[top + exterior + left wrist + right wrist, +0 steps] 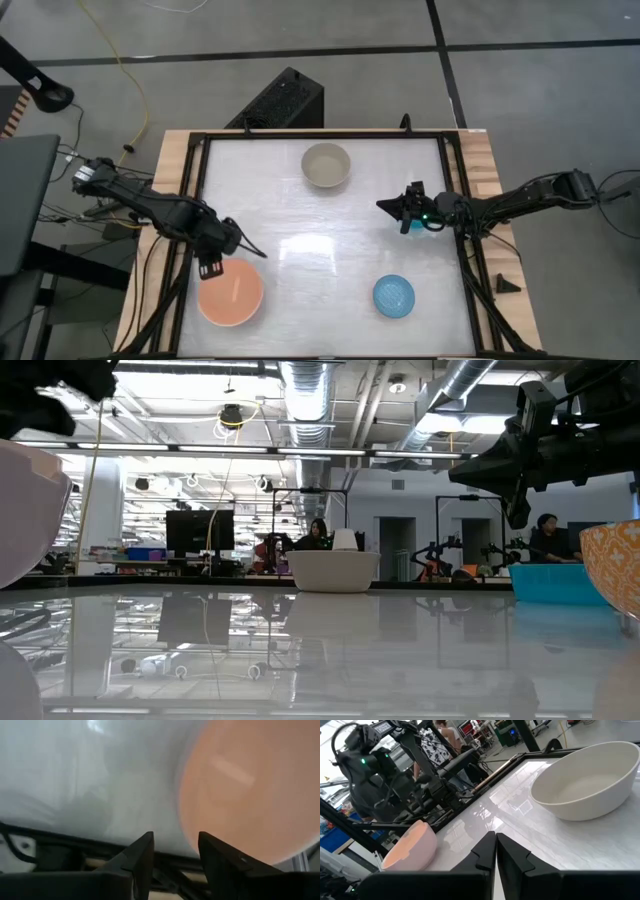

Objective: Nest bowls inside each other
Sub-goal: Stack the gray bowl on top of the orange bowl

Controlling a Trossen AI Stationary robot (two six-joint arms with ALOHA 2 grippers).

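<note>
A salmon-pink bowl point(230, 293) stands on its base at the table's near left. My left gripper point(211, 267) hovers open over its far-left rim; in the left wrist view the gripper point(175, 851) has nothing between its fingers and the pink bowl point(245, 785) lies beyond them. A pale grey-beige bowl point(326, 165) stands at the far middle and a light blue bowl point(394, 296) at the near right. A teal bowl point(555, 582) sits under my right arm. My right gripper point(496, 845) is shut on nothing, held level and pointing toward the table's left point(385, 207).
A black frame point(196, 190) borders the white tabletop on all sides. The table's middle point(310, 250) is bare between the bowls. Beyond the far edge the low view shows a workshop room with people seated point(320, 532).
</note>
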